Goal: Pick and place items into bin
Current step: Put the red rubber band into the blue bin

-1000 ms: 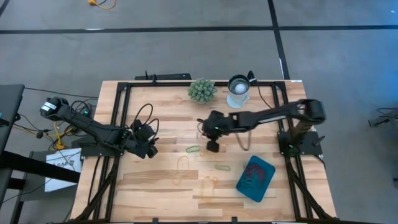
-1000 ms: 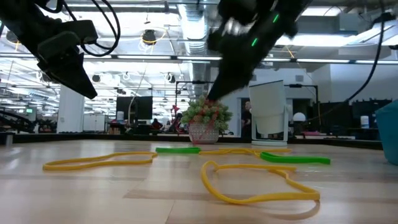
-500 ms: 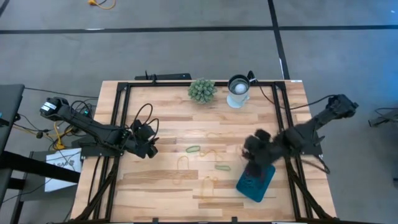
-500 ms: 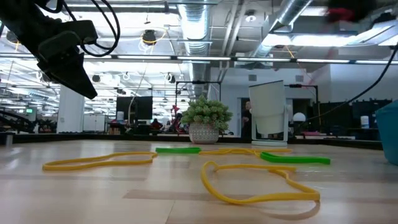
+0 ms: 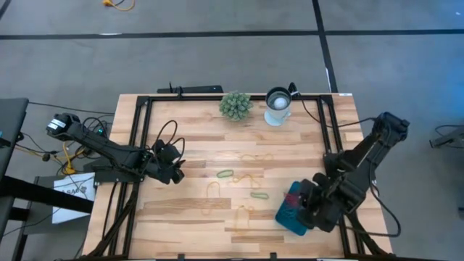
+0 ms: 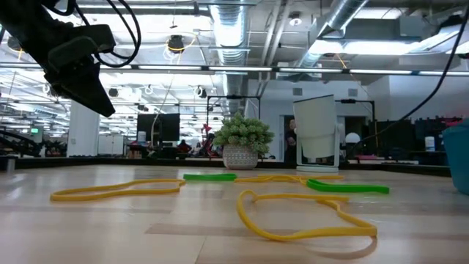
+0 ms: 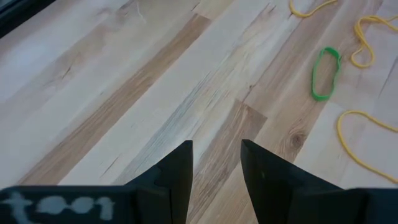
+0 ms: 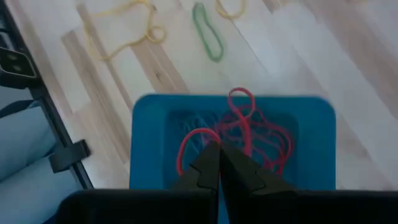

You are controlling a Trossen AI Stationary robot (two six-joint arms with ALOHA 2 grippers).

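Observation:
My right gripper hangs shut over the teal bin, at the table's near right, with a red rubber band at its fingertips. More red bands lie in the bin. Loose on the wood are a green band, another green band and yellow bands. My left gripper stands open above bare wood at the table's left, holding nothing. My right gripper pinches a red rubber band between its two fingertips, coming from above and pointing steeply down. The band curls out from the tips in loops over the bin. Whether its loops touch the bands in the bin I cannot tell.
A spiky green plant ball and a round white-and-metal cup stand at the far edge. Black frame rails run along the table's sides. Bare wood lies between the left gripper and the loose bands.
My right gripper has swung from the table's middle toward the right and near edge, stopping over the bin, and its wrist has rolled on the way. It has stayed shut.

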